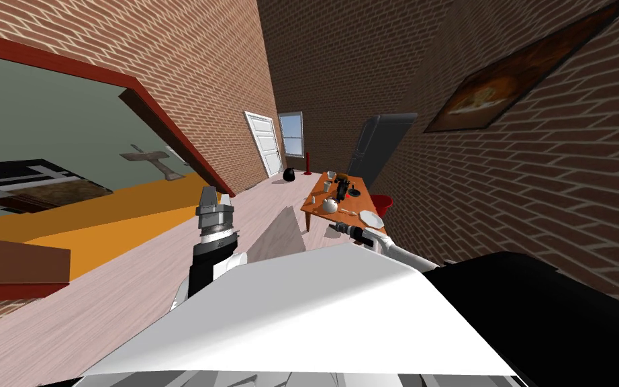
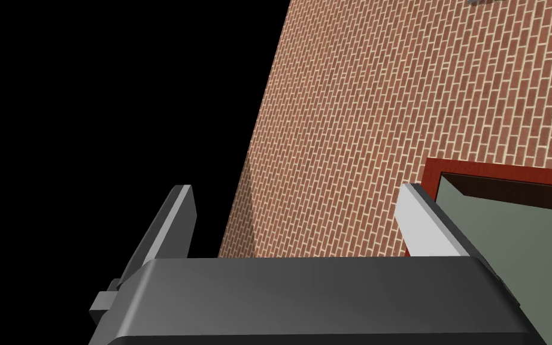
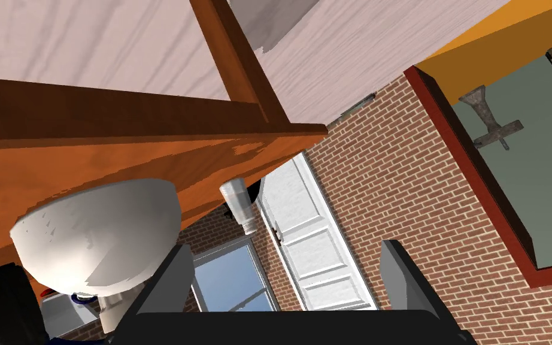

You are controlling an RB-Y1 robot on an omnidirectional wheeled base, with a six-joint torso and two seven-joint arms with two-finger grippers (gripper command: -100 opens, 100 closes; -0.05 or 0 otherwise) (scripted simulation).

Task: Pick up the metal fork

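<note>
1. This is a home, a long room with red-brown brick walls (image 1: 221, 80) and a pale wooden plank floor (image 1: 133, 282).
2. An orange-brown wooden table (image 1: 315, 200) is laid with a flat white plate (image 1: 371, 218), a round white vessel (image 1: 329, 205) and a clear glass tumbler (image 3: 237, 203).
3. A white panelled door (image 1: 263, 142) stands beside a small blue-paned window (image 1: 292, 133), and a dark-framed painting (image 1: 503, 84) hangs on the wall.
4. A tall dark grey cabinet (image 1: 382, 151) behind the table may be a fridge.

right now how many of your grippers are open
2. The left gripper is up at my left by the brick wall. The right gripper is at the orange table, close beside a white bowl. Both stand open, holding nothing.
</note>
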